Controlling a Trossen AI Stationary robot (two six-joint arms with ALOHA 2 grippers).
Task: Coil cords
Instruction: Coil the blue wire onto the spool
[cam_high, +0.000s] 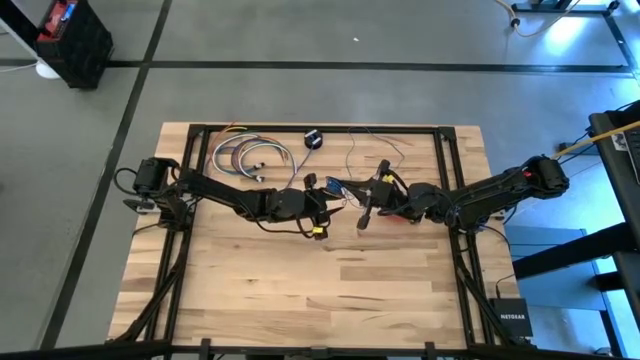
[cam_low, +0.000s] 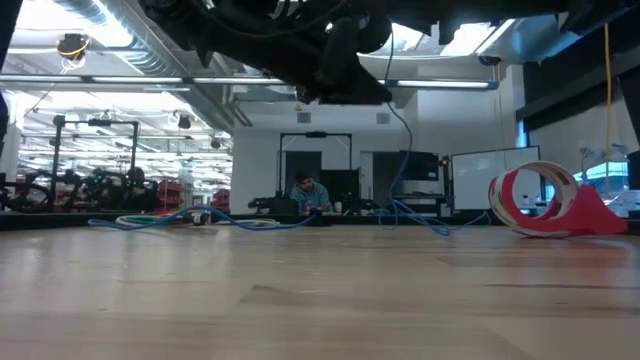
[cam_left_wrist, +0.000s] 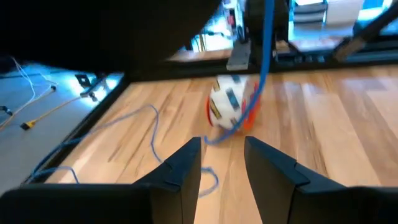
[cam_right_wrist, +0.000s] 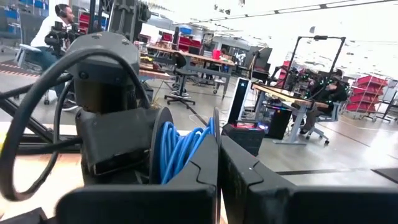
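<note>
The left gripper (cam_high: 322, 205) hung above the middle of the wooden table (cam_high: 300, 290), its two dark fingers (cam_left_wrist: 186, 168) standing apart with nothing between them; the thin blue cord (cam_left_wrist: 152, 134) trailed in loose bends over the boards just ahead of those fingers and rose in a slack curve towards the other arm. A roll of tape in a red dispenser lay on the table beyond the fingertips, near but not touched (from table level it showed as a red and white loop resting on the boards at the far right (cam_low: 545, 200)).

The right gripper (cam_high: 366, 205) faced the left one from close by, its fingers (cam_right_wrist: 239, 171) pressed together; blue cord wound in several turns sat on a dark spool-like part (cam_right_wrist: 177, 149) just beside them, and whether the fingers pinched the cord itself could not be told.

A small black round puck (cam_high: 314, 139) sat near the table's far edge, well apart from both grippers; a coil of coloured cables (cam_high: 250, 157) lay to its left. A person (cam_low: 306, 192) sat in the room behind.
</note>
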